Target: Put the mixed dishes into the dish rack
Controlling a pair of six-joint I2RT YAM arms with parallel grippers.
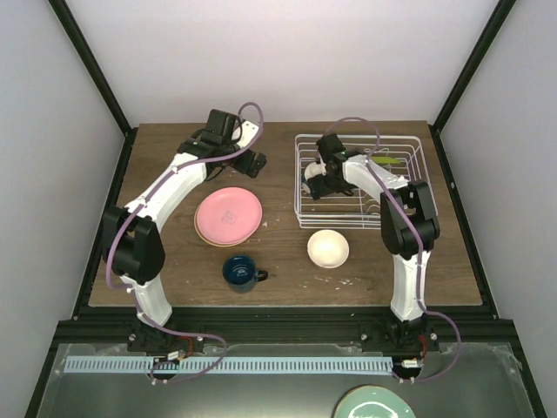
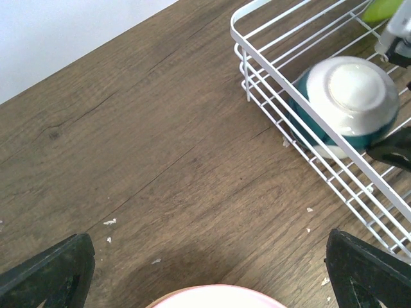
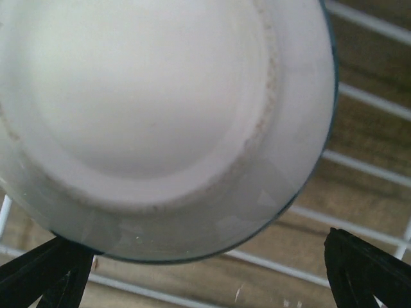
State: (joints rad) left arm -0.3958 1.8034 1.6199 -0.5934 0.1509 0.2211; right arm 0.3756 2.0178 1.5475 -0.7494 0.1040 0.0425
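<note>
Right gripper (image 3: pixel 205 273) hung released, fingers spread, over an upturned teal-and-white bowl (image 3: pixel 154 122) inside the dish rack (image 1: pixel 303 200) at the tabletop's (image 1: pixel 444 261) far right. Left gripper (image 2: pixel 205 269), likewise released, hovered beyond the pink plate (image 1: pixel 228 213); 1 mug (image 1: pixel 241 270) and 1 second bowl (image 1: pixel 328 248) sat nearer.

dish rack (image 1: pixel 359 178) sits right rear on the worktop (image 1: pixel 287 272) | bowl (image 2: pixel 347 96) inside it, left end, base up | stacked plates (image 1: pixel 228 215) just left of the rack | mug (image 1: pixel 241 271) right in front of the plates | second bowl (image 1: pixel 328 248) in front of the rack, right of the mug, touching neither
</note>
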